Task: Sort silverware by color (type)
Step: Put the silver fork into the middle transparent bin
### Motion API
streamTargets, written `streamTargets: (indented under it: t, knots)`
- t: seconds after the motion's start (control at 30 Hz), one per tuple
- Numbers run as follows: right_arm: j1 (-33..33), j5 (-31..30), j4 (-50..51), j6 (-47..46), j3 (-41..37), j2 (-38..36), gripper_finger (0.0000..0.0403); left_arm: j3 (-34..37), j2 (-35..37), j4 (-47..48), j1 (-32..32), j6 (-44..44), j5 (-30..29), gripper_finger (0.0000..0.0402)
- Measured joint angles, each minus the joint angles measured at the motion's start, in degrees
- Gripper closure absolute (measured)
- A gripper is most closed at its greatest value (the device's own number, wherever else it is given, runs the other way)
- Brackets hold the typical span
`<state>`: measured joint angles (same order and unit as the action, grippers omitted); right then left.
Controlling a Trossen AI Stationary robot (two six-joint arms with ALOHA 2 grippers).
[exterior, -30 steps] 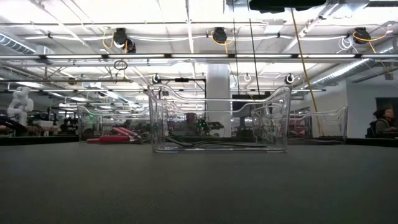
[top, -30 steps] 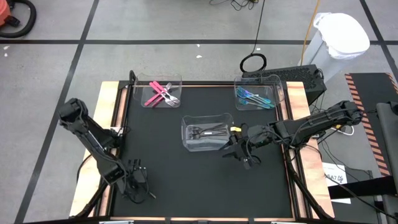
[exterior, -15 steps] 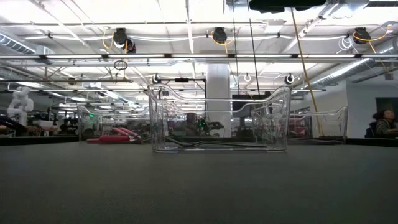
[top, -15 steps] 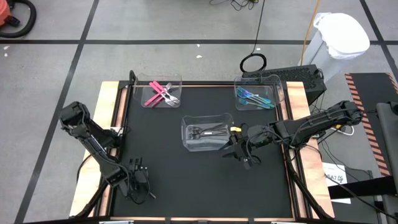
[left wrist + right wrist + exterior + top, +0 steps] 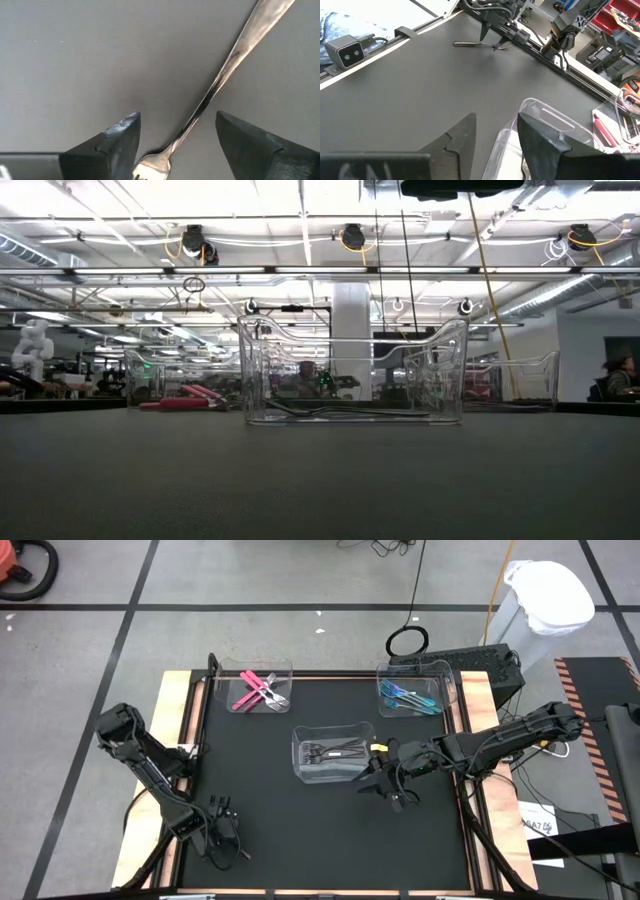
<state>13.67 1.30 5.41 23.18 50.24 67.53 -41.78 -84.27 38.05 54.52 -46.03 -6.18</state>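
Three bins are set on the table [image 5: 330,830]: one bin [image 5: 260,690] at the far left with forks and spoons [image 5: 258,692] in it, one bin [image 5: 412,692] at the far right with more cutlery [image 5: 405,696] in it, and a third bin [image 5: 332,753] nearer the middle, with several pieces [image 5: 335,751] laid in it; the right gripper [image 5: 385,783] is placed just beside that middle bin, on its right. At the near left corner the left gripper [image 5: 175,140] is lowered over a lone fork [image 5: 215,90] lying flat on the table (its fingers [image 5: 117,145] are spread to either side of the fork, apart from it).
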Motion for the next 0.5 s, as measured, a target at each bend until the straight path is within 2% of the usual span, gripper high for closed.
streamTargets:
  t: [0.27,0.5]
  knots:
    - [0.0,0.0,0.02,0.0,0.0,-0.02,0.0264,-0.41,-3.84,-0.11,1.01,0.51,3.51,0.0199]
    - [-0.02,0.0,0.01,0.0,0.0,-0.01,0.0264,-1.11,-6.54,-0.31,2.36,1.92,2.0,0.0279]
